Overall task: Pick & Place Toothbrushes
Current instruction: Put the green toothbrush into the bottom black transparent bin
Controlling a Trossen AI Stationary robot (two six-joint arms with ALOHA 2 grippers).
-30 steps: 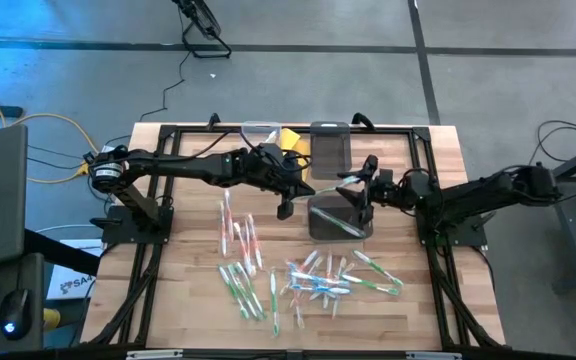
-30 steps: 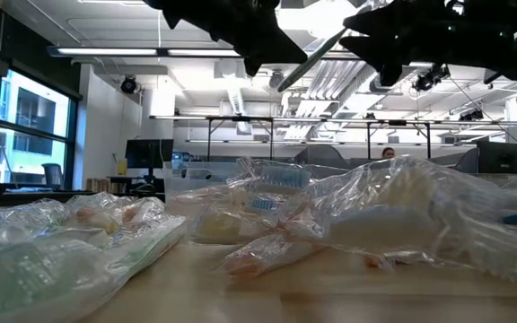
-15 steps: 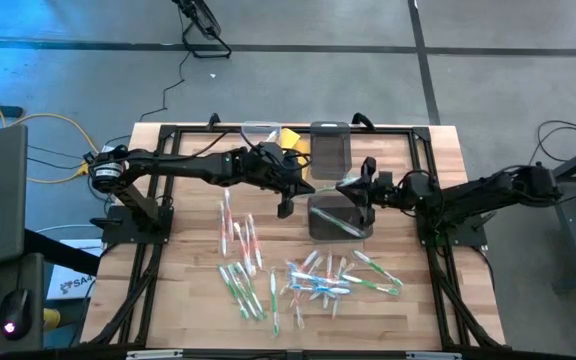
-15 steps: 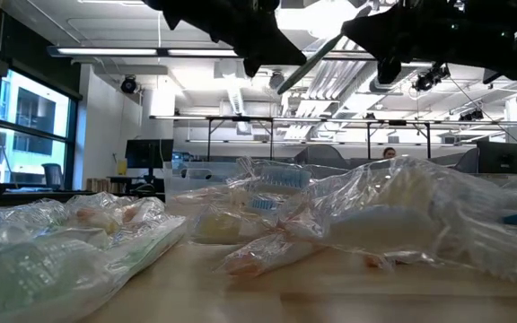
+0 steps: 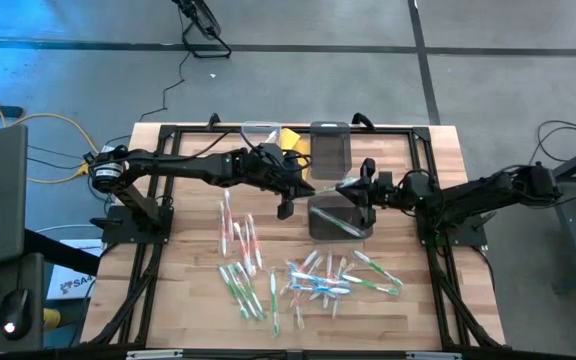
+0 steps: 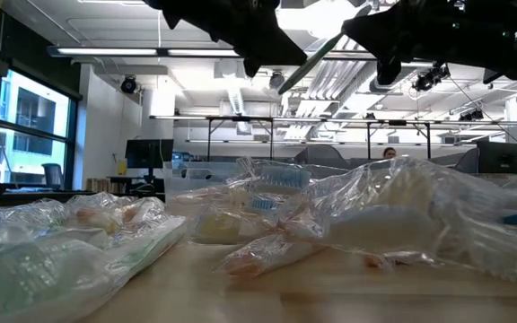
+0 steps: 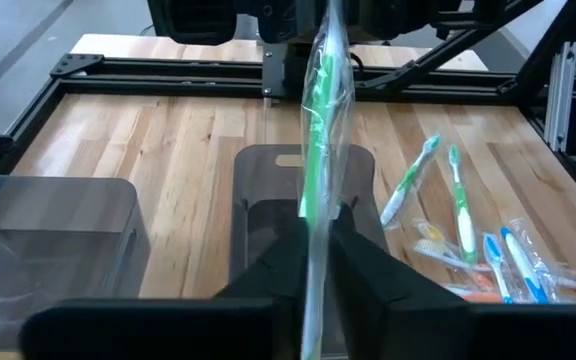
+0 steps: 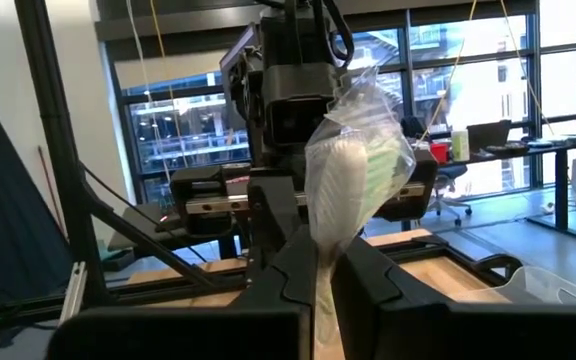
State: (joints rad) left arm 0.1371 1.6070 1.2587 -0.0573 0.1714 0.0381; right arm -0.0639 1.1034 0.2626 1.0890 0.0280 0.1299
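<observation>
**Handover of a wrapped toothbrush above the grey bin**

Toothbrush in clear wrap (image 7: 316,130) hangs between both hands above the middle of the desk (image 5: 188,290), one end pinched by each. In the left wrist view the left hand (image 7: 313,235) has its two fingers pressed against the sleeve, with the green-handled brush standing up between them. In the right wrist view the right hand (image 8: 325,262) pinches the other end, the bristle head bunched in plastic just past its fingertips. From above, the two hands meet over the open grey bin (image 5: 340,217), which sits right of the desk's centre; a second, darker bin (image 5: 329,148) stands behind it toward the far edge, beside a clear container (image 5: 258,131) and a yellow folded item (image 5: 290,138).

The step in hand looks like a pass from one arm to the other, or a joint carry, directly over the grey bin, which seems already to hold at least one brush. The next move would call for one hand to let go cleanly, so that the slippery sleeve is not tugged askew, and for the other to lower it and drop it inside the bin walls rather than on the rim.

Many loose toothbrushes (image 5: 313,282) remain scattered across the near half of the desk, green, red and blue, so the task is far from finished.

No brand, label or writing can be read on the wrappers or the bins.
</observation>
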